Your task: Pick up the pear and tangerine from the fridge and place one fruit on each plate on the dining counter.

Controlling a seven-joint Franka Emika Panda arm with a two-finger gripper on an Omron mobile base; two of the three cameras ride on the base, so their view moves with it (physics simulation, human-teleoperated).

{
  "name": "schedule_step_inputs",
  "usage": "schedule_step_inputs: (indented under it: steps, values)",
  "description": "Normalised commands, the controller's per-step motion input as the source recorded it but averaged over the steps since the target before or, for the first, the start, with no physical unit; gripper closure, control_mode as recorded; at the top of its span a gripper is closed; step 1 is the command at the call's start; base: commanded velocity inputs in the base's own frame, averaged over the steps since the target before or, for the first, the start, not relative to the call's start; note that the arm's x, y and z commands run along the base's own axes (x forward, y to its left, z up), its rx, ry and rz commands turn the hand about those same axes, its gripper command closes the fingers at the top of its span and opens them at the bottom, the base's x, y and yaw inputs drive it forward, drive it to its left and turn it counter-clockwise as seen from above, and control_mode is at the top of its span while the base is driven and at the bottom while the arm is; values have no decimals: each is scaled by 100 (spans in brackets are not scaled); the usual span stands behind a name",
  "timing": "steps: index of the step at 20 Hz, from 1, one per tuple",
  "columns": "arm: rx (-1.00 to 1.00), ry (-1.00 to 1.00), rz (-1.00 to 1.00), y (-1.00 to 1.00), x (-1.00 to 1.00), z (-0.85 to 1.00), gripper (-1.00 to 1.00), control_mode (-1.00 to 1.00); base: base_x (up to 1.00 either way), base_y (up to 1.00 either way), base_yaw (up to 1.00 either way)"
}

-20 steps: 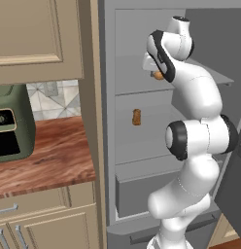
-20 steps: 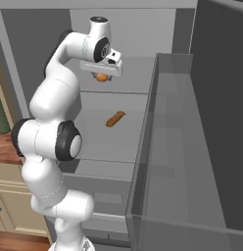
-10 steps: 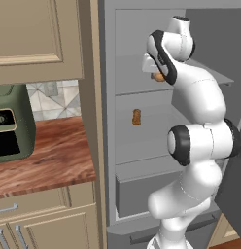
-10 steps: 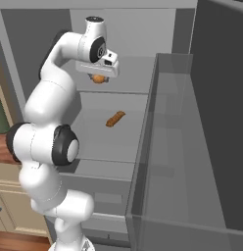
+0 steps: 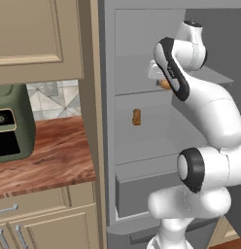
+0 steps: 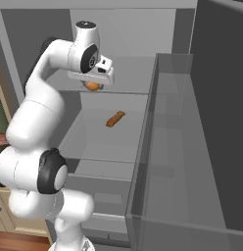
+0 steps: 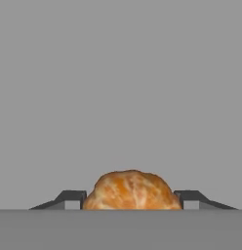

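Open grey fridge (image 6: 167,147), door swung wide to my right, grey shelves inside and a wide drawer low down. To the left of it, beige wooden cupboards (image 5: 40,44), a reddish wood worktop (image 5: 44,160) and a dark green appliance (image 5: 10,124) standing on it against a tiled wall.

My arm reaches up into the upper part of the fridge. My gripper (image 6: 94,84) sits at the level of the upper shelf, pointing down over it. In the hand view the two finger tips (image 7: 69,197) press against either side of the tangerine (image 7: 131,190): jaws pinched on the fruit, one tip touching each flank, fruit centred between them. Behind the tangerine, plain grey fridge surface.

From the right base view the tangerine shows as an orange patch just under the white hand. From the left base view, a sliver of orange beside my wrist link.

On the shelf below, well apart from the gripper: one brown lumpy peanut-shaped item (image 6: 115,118), lying flat, untouched.
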Motion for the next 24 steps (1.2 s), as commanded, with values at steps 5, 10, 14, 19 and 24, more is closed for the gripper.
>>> schedule_step_inputs:
  steps: [5,10,14,19,24]
  values:
    - [0,-11,0,0,-89,-12,100,-100,0,0,0]
    - [0,-1,0,0,-84,-3,100,-100,0,0,0]
    - [0,-3,0,0,-89,0,100,-100,0,0,0]
    - [0,-2,0,0,-85,0,100,-100,0,0,0]
    - [0,0,0,0,-64,18,100,-100,0,0,0]
